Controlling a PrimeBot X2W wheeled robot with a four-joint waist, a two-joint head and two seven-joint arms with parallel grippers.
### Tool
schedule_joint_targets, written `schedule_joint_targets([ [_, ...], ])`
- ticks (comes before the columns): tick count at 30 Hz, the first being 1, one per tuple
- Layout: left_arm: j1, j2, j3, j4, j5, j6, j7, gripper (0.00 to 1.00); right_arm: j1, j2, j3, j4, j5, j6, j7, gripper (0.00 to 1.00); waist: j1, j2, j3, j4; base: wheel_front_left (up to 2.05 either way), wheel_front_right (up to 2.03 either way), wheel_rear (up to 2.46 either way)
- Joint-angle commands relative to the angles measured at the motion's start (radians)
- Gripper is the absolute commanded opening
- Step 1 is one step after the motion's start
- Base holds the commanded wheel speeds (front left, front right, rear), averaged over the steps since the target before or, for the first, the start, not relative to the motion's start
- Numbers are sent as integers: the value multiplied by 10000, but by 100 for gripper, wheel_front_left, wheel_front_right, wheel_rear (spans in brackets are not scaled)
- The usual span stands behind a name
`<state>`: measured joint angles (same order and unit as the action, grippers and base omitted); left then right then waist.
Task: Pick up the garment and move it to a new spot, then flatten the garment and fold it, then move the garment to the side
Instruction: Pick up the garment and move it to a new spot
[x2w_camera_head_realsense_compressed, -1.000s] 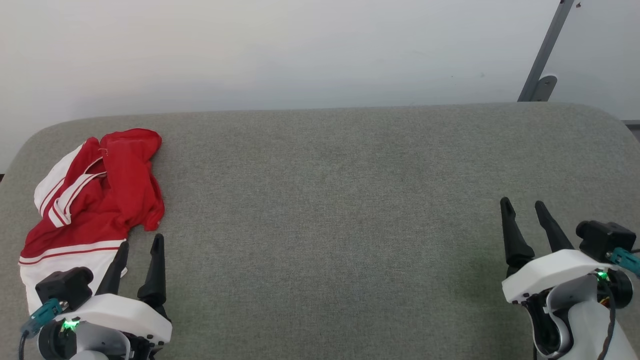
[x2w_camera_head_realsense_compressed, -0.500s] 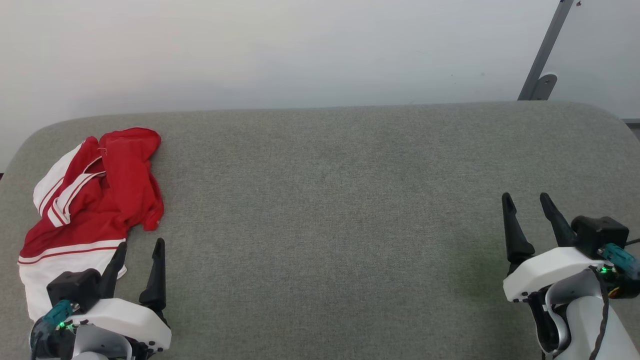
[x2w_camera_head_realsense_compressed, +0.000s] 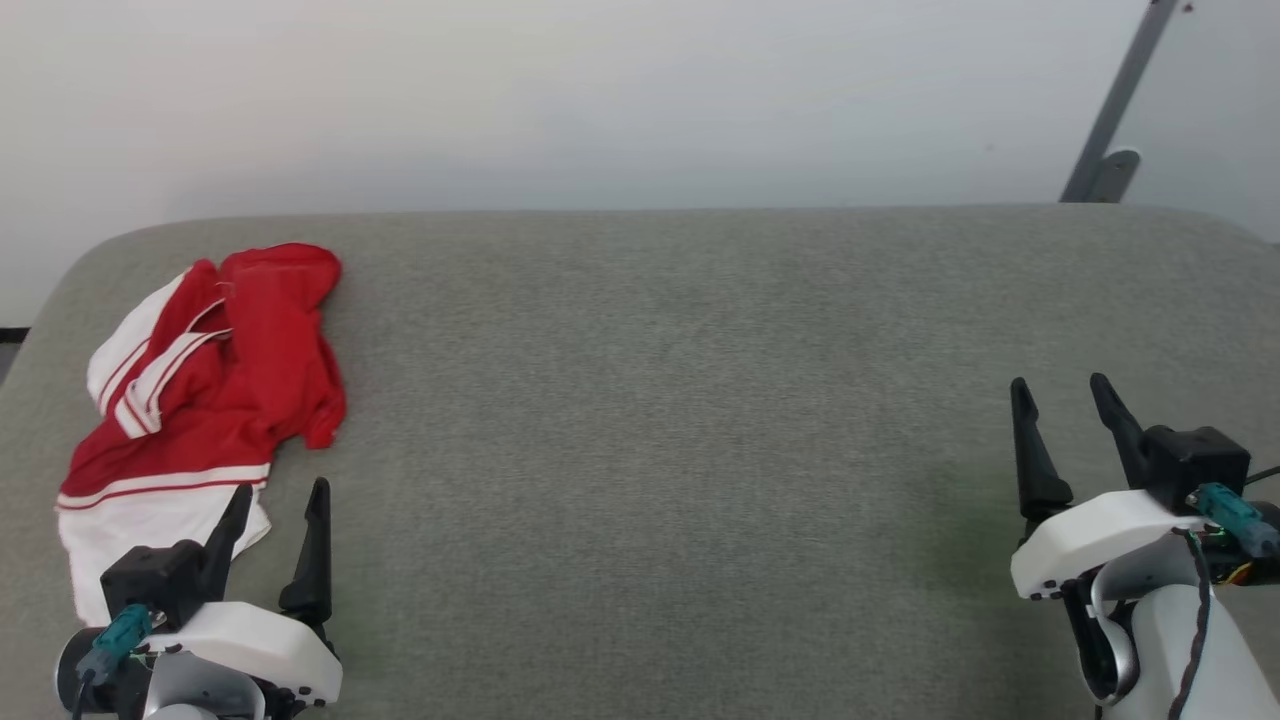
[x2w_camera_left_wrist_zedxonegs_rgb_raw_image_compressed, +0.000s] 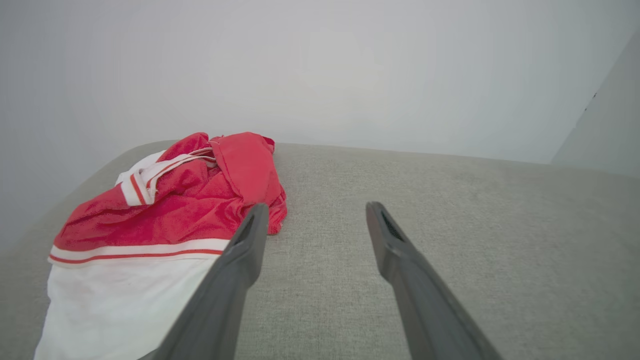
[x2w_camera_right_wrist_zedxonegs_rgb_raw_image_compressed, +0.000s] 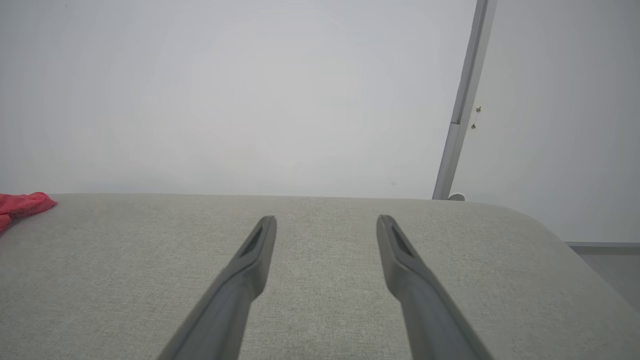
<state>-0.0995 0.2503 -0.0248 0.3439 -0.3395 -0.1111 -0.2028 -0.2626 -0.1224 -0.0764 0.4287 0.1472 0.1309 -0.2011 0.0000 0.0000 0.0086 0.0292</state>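
Left pincer (x2w_camera_head_realsense_compressed: 281, 487) spread apart beside crumpled garment (x2w_camera_head_realsense_compressed: 230, 380), right pincer (x2w_camera_head_realsense_compressed: 1058, 381) spread apart, empty

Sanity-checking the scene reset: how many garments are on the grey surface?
1. A crumpled red-and-white shirt lies at the left end of the grey surface, just ahead and left of the open left tool. Nothing seems hidden, though the heap's folds can't be seen through.

The left gripper (x2w_camera_head_realsense_compressed: 281, 487) and right gripper (x2w_camera_head_realsense_compressed: 1058, 381) each carry two long, tapered dark fingers (x2w_camera_head_realsense_compressed: 310, 560) on a rounded white shell (x2w_camera_head_realsense_compressed: 255, 645). A black camera block (x2w_camera_head_realsense_compressed: 165, 580) with a teal plug (x2w_camera_head_realsense_compressed: 115, 640) tops each wrist; a black cable (x2w_camera_head_realsense_compressed: 1195, 640) trails down the right forearm (x2w_camera_head_realsense_compressed: 1230, 670)
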Motion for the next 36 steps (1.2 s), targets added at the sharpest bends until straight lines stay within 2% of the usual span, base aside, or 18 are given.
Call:
schedule_joint_targets([
  [1,-179,-45,156,24,257,-40,-108,100,-124,66,19,5,-199,-3,-131,100,0,0,3,195,0,0,0],
  [10,-131,-309,666,188,805,-62,-271,100,76,302,594,68,-606,-3,-290,100,0,0,53,1423,0,0,0],
  [25,954,-1084,2104,43,1860,-17,-544,100,-452,710,2341,777,-1062,-4,-573,100,0,0,-140,3772,0,0,0],
  [31,1299,-1394,2623,-301,2251,-77,-647,100,-682,697,3265,1041,-864,-5,-657,100,0,0,-20,4251,0,0,0],
  [36,959,-1367,2544,-375,2319,-133,-646,100,-941,698,3374,1124,-907,-5,-656,100,0,0,389,4016,0,0,0],
])
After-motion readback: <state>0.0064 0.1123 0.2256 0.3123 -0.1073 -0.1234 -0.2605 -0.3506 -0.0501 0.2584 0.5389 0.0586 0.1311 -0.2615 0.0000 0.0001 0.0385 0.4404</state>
